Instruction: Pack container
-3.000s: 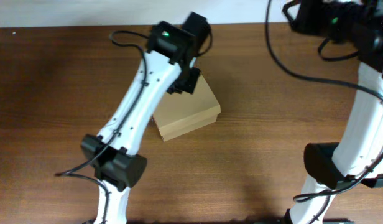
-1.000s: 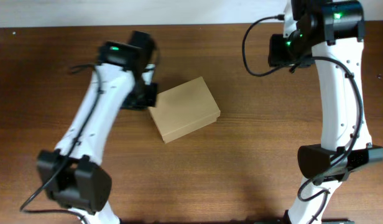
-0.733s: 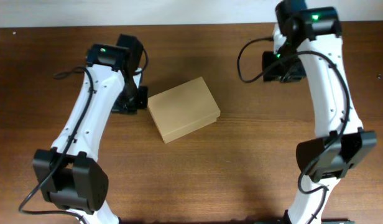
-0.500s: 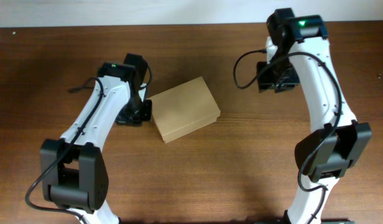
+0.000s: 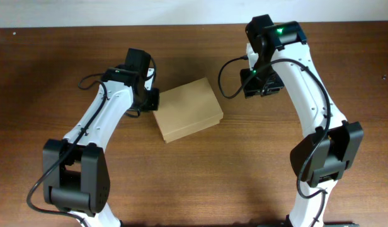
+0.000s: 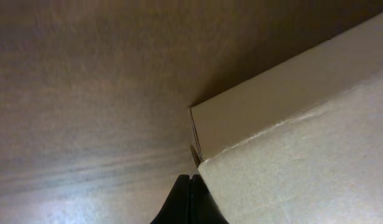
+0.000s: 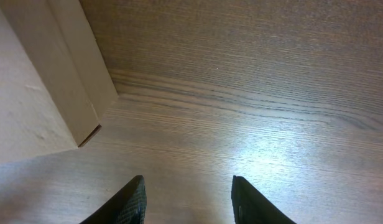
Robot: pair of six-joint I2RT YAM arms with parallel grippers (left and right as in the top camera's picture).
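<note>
The cardboard box (image 5: 186,110) lies just to the right of the pinched-together left end effector (image 6: 190,199) and to the left of the parted, empty right end effector (image 7: 188,199).

Left fingers (image 6: 190,200) pressed shut, pointing down; right fingers (image 7: 130,202) parted, holding nothing.

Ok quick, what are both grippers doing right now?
Left gripper: closed, holding nothing, tips by a corner of the container.
Right gripper: open, empty.
</note>
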